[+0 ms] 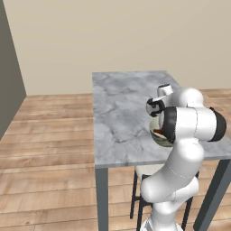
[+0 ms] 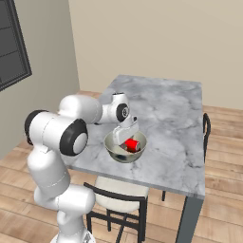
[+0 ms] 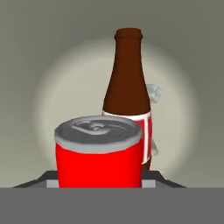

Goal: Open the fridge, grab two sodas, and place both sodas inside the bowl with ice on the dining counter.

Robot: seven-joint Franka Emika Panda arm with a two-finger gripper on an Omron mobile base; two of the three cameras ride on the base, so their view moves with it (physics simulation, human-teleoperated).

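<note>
The bowl with ice (image 2: 112, 143) stands near the front edge of the dining counter (image 2: 175, 118), and in the left base view my arm half hides the bowl (image 1: 155, 131). My gripper (image 2: 129, 139) reaches down into it, shut on the red can (image 2: 132, 144). In the hand view the red can (image 3: 99, 153) lies tipped on its side between my fingertips (image 3: 99, 183). Just behind it, inside the bowl (image 3: 52, 87), the brown bottle (image 3: 128, 87) lies on its side with an ice cube (image 3: 154, 92) beside it. The fridge is out of view.
A chair (image 2: 118, 194) is tucked under the counter's front edge below the bowl, and a second chair (image 2: 206, 124) stands at the right side. Bare marble (image 1: 122, 108) stretches left of and behind the bowl. Wooden floor surrounds the table.
</note>
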